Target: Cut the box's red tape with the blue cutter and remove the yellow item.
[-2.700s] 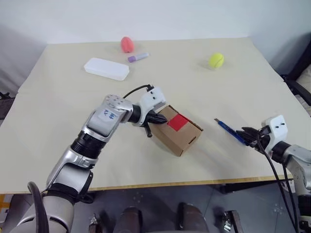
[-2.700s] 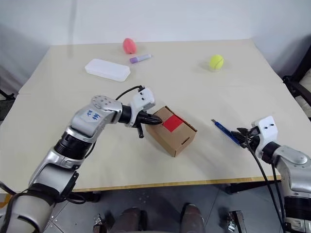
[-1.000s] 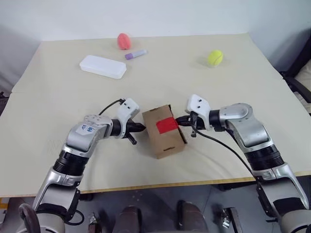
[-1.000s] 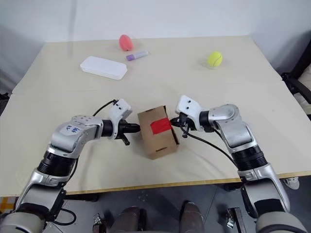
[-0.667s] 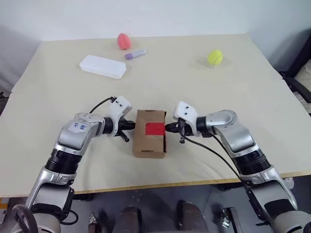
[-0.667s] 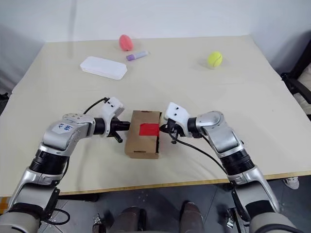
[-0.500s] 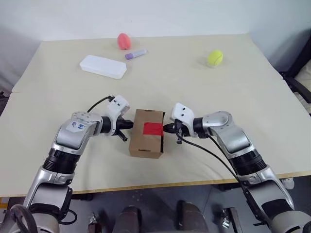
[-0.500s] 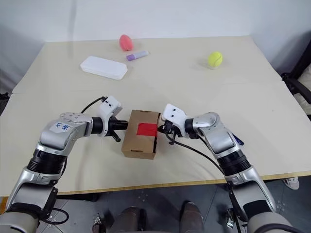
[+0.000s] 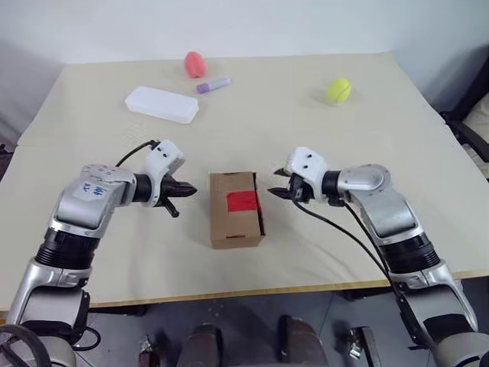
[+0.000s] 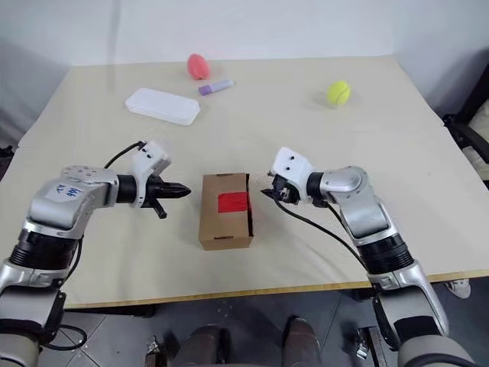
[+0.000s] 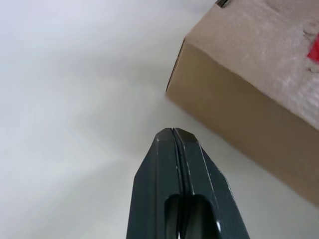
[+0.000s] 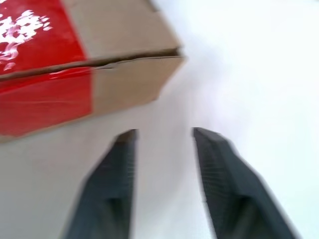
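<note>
Both hands (image 9: 188, 189) (image 9: 276, 191) now back off the box (image 9: 235, 218).

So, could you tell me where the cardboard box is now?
The box sits near the table's front edge, between the left claw and right claw, touching neither.

Arms: silver-grey metal shells with black ribbed joint bands.
Left end effector (image 9: 189, 189): white wrist housing, two slim black fingers.
Right end effector (image 9: 274, 191): white wrist housing, black ridged fingers.
Cables: black, looping from each wrist housing.
Markings: small blue lettering on left forearm shell.
</note>
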`<state>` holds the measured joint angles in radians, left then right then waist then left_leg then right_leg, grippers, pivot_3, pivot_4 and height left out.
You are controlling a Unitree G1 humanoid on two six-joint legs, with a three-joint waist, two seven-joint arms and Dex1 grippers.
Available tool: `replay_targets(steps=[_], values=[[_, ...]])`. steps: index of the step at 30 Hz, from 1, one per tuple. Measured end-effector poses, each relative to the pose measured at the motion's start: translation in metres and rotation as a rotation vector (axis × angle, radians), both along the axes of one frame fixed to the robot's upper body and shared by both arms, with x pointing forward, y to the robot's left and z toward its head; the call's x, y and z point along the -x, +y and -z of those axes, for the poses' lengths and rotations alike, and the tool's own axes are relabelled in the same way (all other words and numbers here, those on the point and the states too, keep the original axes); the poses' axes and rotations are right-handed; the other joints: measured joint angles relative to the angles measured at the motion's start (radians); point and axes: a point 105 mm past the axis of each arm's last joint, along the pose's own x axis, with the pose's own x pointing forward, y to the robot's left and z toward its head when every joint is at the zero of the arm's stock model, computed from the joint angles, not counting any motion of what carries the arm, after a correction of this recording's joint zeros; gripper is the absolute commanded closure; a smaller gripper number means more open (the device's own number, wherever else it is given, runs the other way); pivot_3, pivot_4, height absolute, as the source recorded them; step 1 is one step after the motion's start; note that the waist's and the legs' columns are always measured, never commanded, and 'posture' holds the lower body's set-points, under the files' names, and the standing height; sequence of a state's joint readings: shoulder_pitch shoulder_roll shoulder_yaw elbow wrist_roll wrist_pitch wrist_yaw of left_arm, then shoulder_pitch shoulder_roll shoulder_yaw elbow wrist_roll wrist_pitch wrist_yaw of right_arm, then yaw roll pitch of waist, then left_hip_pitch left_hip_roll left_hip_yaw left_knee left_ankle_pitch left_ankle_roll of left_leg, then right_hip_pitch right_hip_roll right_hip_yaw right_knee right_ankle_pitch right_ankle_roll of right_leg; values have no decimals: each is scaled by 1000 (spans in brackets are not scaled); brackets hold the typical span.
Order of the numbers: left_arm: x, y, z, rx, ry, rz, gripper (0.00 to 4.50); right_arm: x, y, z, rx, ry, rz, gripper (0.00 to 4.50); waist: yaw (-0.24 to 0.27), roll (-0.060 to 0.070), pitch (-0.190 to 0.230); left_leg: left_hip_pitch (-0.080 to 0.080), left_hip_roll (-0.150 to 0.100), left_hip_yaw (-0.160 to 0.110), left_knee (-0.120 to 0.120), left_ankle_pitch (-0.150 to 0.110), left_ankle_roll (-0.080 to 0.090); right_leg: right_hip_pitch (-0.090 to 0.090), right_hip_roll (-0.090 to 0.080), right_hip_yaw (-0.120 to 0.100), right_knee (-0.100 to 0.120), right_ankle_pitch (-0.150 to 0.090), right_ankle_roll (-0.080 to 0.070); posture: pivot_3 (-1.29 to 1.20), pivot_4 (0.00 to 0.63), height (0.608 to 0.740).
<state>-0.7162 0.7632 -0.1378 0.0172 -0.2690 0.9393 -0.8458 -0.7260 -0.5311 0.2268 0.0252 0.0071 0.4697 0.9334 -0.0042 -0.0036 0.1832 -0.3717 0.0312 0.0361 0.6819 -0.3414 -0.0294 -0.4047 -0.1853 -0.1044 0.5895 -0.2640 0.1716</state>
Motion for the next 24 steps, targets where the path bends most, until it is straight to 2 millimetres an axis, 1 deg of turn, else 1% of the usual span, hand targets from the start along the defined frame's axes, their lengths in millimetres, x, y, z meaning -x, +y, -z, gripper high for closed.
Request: replay_targets(steps=[3,4,5,7,9,11,14,17,20,24], values=[[-1,1,-2,4,-4,13,4500,3,-4,-5,-11,-1,27,451,1,0,0,0,0,0,0,0,0,-1,0,0,0,0,0,0,150,740],[-3,0,-4,14,-5,12,4500,5,-4,-7,-22,3,32,193,2,0,0,-1,0,0,0,0,0,-1,0,0,1,0,0,0,150,740],[-5,-4,-9,29,-15,20,4500,5,-4,-11,-39,2,44,40,4,0,0,-2,0,0,1,0,0,-1,0,0,1,0,0,0,150,740],[-6,-16,-20,79,-33,56,4500,6,-2,-18,-79,-2,62,40,5,0,0,-2,0,0,1,0,0,-1,0,0,1,0,0,0,150,740],[-4,-32,-31,150,-32,114,4500,5,6,-24,-136,0,73,40,2,0,0,-2,0,0,1,0,0,-2,0,0,2,0,0,0,150,740],[0,-43,-34,188,-14,164,4500,4,13,-26,-169,2,78,40,-2,0,0,-2,0,0,0,0,0,-4,0,0,3,0,0,0,150,740],[4,-52,-26,177,26,208,4500,1,14,-25,-185,1,108,40,-8,0,0,-2,0,1,0,0,0,-4,0,0,3,0,0,0,150,740],[6,-60,-17,139,42,251,4500,2,20,-19,-172,16,98,40,-9,0,0,-2,0,1,0,0,0,-4,0,0,3,0,0,0,150,740],[6,-63,-15,96,8,291,4500,5,25,-12,-151,38,71,40,-10,0,0,-1,0,1,0,0,0,-4,0,0,3,0,0,0,150,740],[3,-65,-14,84,-3,309,4500,7,24,-10,-128,37,46,40,-6,0,0,-1,0,1,1,0,0,-3,0,0,3,0,0,0,150,740]])
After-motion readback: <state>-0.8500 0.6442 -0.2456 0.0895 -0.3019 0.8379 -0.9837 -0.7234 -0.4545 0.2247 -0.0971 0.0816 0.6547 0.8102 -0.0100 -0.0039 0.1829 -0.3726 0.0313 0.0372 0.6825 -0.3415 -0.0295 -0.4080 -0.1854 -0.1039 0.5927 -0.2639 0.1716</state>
